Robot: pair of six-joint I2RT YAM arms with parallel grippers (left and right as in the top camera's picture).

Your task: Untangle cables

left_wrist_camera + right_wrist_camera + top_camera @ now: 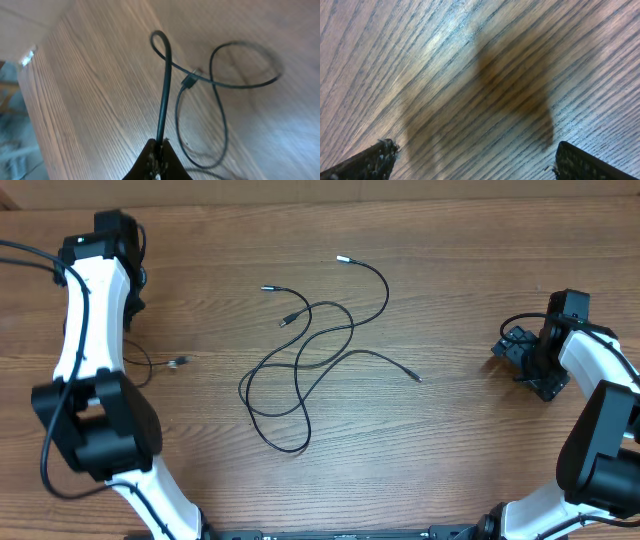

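A tangle of thin black cables with silvery plug tips lies in loose loops at the middle of the table. One separate black cable with a small plug lies at the left beside my left arm. In the left wrist view my left gripper is shut on this cable, which loops ahead of the jaws past its dark plug. My right gripper is open and empty over bare wood. It sits at the far right in the overhead view, well away from the tangle.
The wooden table fills the view. Its edge shows in the left wrist view, with the floor beyond. My left arm stretches along the left side.
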